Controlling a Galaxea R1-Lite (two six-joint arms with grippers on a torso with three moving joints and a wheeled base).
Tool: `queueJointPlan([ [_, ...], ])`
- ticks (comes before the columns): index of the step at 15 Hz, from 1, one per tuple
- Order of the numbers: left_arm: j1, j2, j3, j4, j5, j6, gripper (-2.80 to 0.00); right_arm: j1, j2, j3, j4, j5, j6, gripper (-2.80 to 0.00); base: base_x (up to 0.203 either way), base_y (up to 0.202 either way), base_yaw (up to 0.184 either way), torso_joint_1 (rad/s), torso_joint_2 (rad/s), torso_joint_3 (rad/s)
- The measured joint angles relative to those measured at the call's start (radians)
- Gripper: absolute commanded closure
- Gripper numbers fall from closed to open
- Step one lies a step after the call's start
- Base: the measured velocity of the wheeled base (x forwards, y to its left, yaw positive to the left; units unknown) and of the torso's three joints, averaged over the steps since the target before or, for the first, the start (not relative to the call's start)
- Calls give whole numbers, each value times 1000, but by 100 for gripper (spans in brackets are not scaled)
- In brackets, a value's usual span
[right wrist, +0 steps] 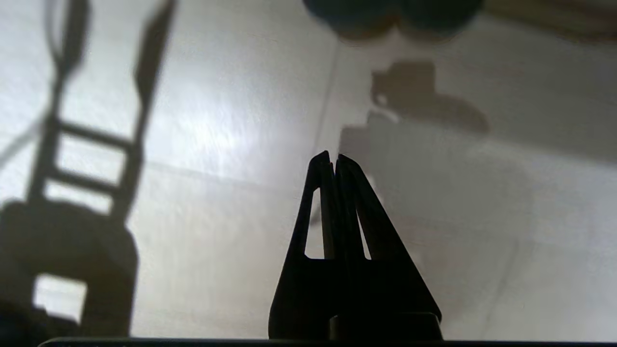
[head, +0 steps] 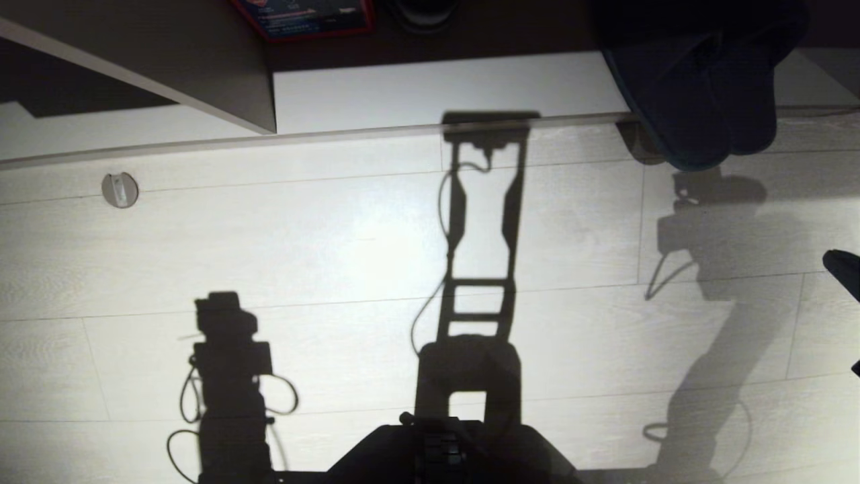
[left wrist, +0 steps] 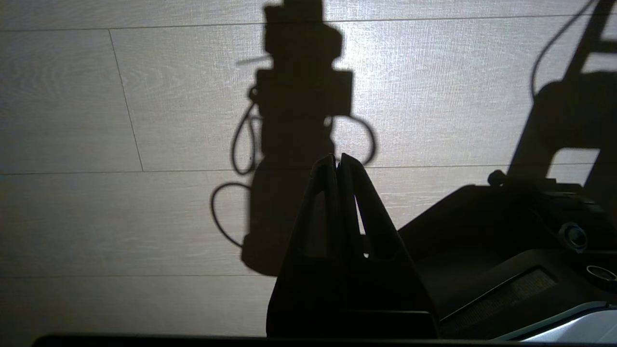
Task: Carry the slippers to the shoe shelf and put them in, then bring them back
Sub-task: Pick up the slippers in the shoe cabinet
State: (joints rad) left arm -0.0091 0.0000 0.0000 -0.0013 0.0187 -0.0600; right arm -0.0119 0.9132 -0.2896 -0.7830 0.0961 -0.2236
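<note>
My own dark base [head: 443, 450] sits nearest, at the bottom edge of the head view, throwing a tall ladder-like shadow up the pale wood-grain floor [head: 336, 249]. My left gripper [left wrist: 337, 161] is held up beside the base, its fingers pressed together with nothing between them. My right gripper [right wrist: 333, 159] is out over bare floor, fingers likewise pinched together and empty; only a dark sliver of that arm [head: 845, 269] shows at the right edge of the head view. A small round fitting [head: 120, 189] is set in the floor off to my left. Farther ahead lies the pale base board of the shoe shelf [head: 437, 91], with a divider panel [head: 201, 74] on its left. The slippers [head: 699, 101] rest side by side on the shelf's right end, their toes overhanging the front edge, well apart from both grippers. Behind, in the dark, a red-and-blue box [head: 302, 17] stands.
</note>
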Motion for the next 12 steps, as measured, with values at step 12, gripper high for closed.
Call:
queueJointPlan([
  [12, 0, 0, 0, 0, 0, 0, 0, 9, -170, 258, 72, -46, 9, 0, 0, 0, 0, 0, 0, 0],
])
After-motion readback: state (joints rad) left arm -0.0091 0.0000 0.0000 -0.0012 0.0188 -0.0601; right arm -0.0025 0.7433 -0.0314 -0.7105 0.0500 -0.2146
